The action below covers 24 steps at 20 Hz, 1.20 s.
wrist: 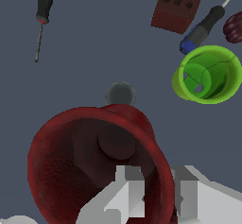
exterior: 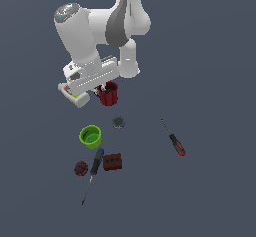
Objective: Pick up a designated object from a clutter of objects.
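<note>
Exterior, mug: dark red mug (exterior: 108,94) sits under the arm's hand, at the far end of the scatter; I cannot tell from here whether it rests on the floor or hangs just off it.
Exterior, claw: gripper (exterior: 104,88) is down at the mug's rim, mostly masked by the white hand, so I cannot read its state here.
Exterior, neighbours: white labelled bottle (exterior: 75,95) lies close beside the mug on the exterior view's left. Grey disc (exterior: 118,122) is just nearer than the mug. Green cup (exterior: 90,136), brown-red brick (exterior: 113,162), dark ball (exterior: 81,168) and blue-collared screwdriver (exterior: 93,173) lie nearer still; red-handled screwdriver (exterior: 174,140) lies well apart on the right.
Wrist, hold: one finger (wrist: 126,190) stands inside the mug's (wrist: 71,161) bowl, the other (wrist: 189,194) outside, wall between them. I judge the claw clamped on that wall, a rim pinch chosen because the body is too broad to span.
Wrist, surroundings: disc (wrist: 120,94), cup (wrist: 208,74), brick (wrist: 176,9) and both screwdrivers (wrist: 202,29) (wrist: 43,5) all stand clear of the mug.
Obstruction: the bottle is the only close neighbour; I judge a straight lift should miss it.
</note>
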Tool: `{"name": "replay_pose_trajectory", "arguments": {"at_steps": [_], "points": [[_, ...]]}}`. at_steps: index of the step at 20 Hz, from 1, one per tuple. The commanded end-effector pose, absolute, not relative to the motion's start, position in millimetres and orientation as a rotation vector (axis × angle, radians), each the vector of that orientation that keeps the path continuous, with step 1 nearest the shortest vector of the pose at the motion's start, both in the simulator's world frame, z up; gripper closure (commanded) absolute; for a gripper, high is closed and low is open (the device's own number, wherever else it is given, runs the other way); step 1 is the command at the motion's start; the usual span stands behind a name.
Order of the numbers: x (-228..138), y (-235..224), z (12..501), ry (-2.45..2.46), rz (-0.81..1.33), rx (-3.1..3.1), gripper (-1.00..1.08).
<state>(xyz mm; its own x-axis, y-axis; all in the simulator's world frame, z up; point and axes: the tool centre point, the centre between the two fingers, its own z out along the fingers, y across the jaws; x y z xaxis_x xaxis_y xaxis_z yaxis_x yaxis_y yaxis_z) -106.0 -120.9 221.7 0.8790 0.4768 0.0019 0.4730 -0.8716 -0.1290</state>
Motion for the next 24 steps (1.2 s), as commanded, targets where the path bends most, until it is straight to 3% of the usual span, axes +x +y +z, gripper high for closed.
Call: {"name": "replay_pose_trajectory", "arguments": {"at_steps": [1, 15, 24], "points": [[-107, -101, 247, -0.742, 0.043, -2.925, 1.08], [-106, 1, 378, -0.744, 0.043, -2.923, 1.08], [-103, 42, 431, -0.742, 0.041, -2.922, 1.08]]}}
